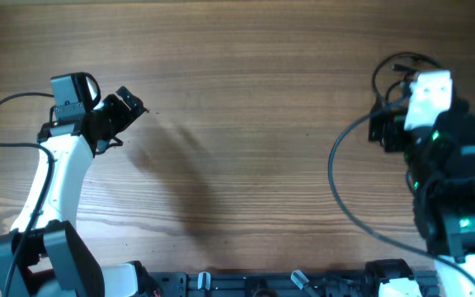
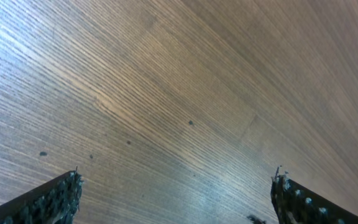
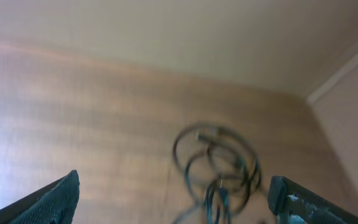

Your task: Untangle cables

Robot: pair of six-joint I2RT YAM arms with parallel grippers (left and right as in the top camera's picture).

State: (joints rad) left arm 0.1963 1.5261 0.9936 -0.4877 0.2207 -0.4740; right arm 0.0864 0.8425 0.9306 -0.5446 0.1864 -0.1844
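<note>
The cables [image 1: 396, 73] are thin black cords looped in a small coil at the table's far right, partly hidden under my right arm. In the right wrist view the coil [image 3: 219, 165] lies blurred on the wood, ahead of and between the fingers. My right gripper [image 3: 173, 196] is open and empty, high above the table; in the overhead view it appears at the coil's near side [image 1: 386, 124]. My left gripper [image 1: 130, 103] is open and empty over bare wood at the far left, far from the cables; the left wrist view [image 2: 176, 196] shows only wood between its fingers.
A thicker black wire [image 1: 345, 198] from the right arm arcs across the table at the right. Another arm wire [image 1: 7, 111] loops at the far left edge. The arm bases [image 1: 246, 285] stand along the near edge.
</note>
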